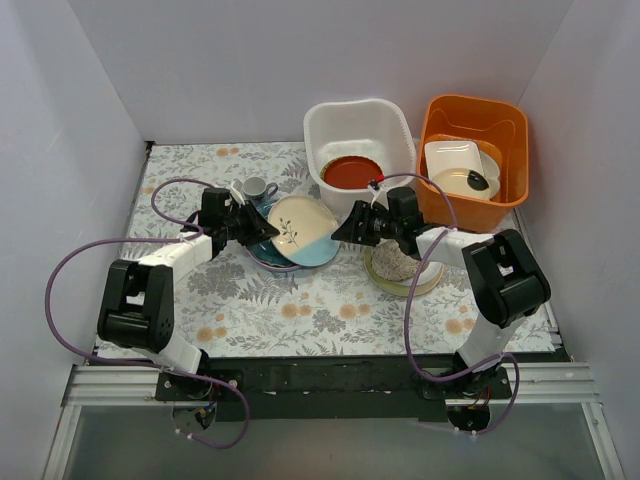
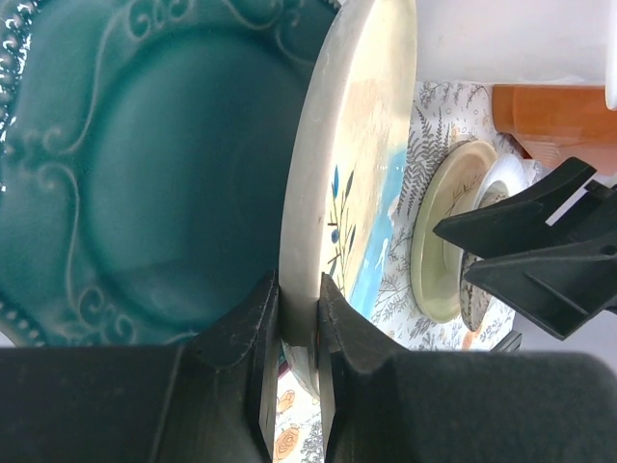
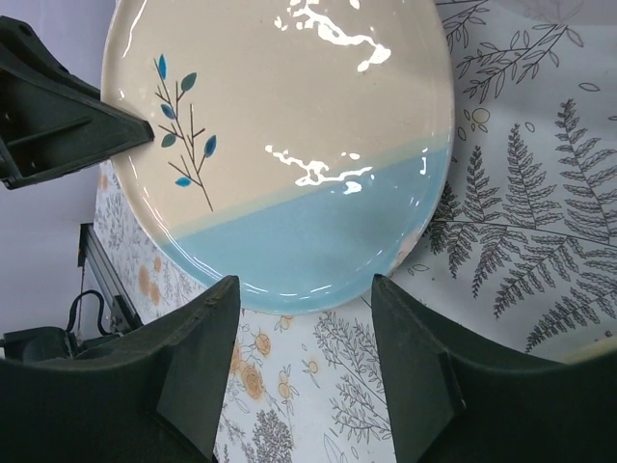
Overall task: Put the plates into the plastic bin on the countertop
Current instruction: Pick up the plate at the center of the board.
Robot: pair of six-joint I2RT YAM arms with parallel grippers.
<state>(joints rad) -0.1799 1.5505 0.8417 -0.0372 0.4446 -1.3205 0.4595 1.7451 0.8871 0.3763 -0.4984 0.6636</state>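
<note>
My left gripper (image 2: 299, 289) is shut on the rim of a cream-and-blue plate (image 2: 357, 145) with a leaf sprig. The plate (image 1: 303, 228) is tilted up on edge over a scalloped teal plate (image 2: 145, 174). My right gripper (image 3: 304, 285) stands open facing the plate's blue edge (image 3: 299, 251), which reaches just between the fingertips and touches neither. In the top view the right gripper (image 1: 340, 232) and left gripper (image 1: 262, 228) flank the plate. The white plastic bin (image 1: 395, 150) stands behind them on the countertop (image 1: 330, 300) with a red plate (image 1: 352, 172) inside.
A speckled beige plate (image 1: 395, 265) lies on a cream-green plate (image 1: 425, 285) under my right arm. An orange tub (image 1: 510, 120) at the back right holds a squarish white dish (image 1: 450, 158). A small grey cup (image 1: 255, 188) stands behind the left gripper.
</note>
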